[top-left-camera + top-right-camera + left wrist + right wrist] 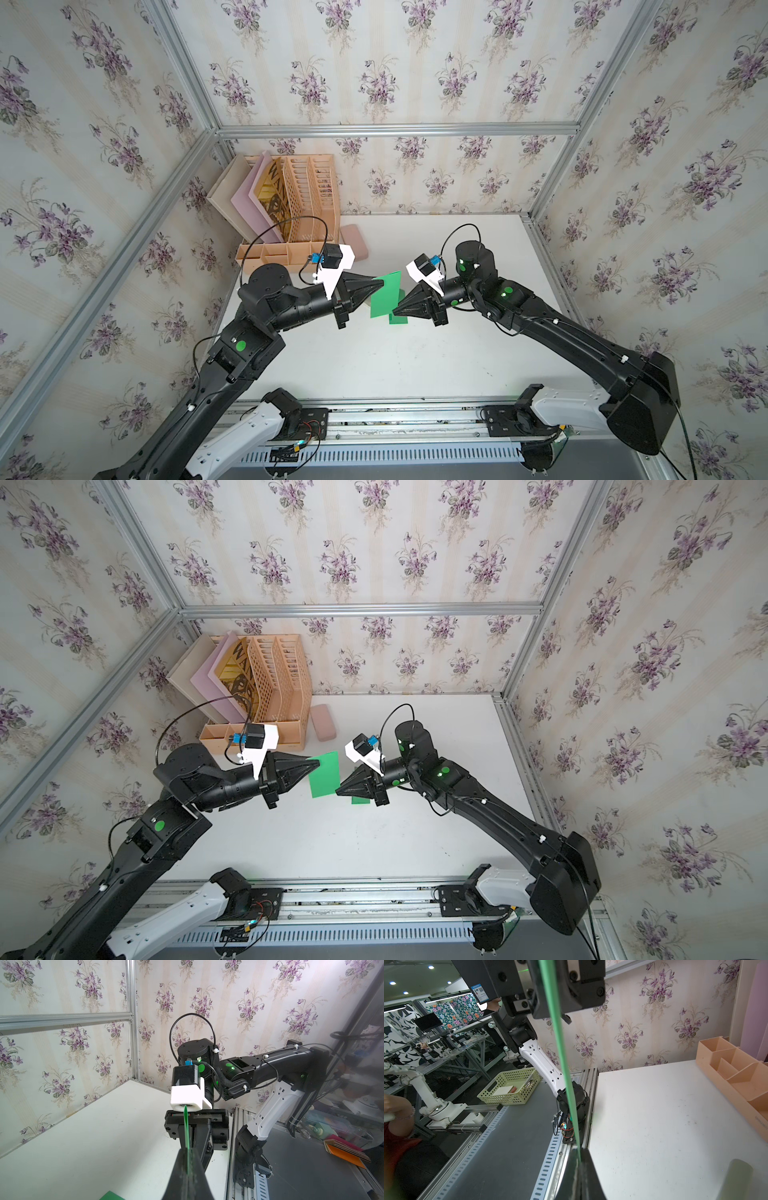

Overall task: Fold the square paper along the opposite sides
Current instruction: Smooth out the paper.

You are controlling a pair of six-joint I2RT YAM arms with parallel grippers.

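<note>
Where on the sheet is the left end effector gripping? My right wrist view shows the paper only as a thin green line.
Observer: In both top views the left end effector is shut on the green paper at the edge on its own side, toward the far corner.
Operator: And where does mine hold it?
Observer: The right end effector pinches the opposite edge, close to the near corner, so the two grips sit diagonally across the paper.
Operator: Is anything lying below it?
Observer: Yes, a second bit of green shows on the white table under the right end effector. I cannot tell whether it is a separate sheet.
</note>
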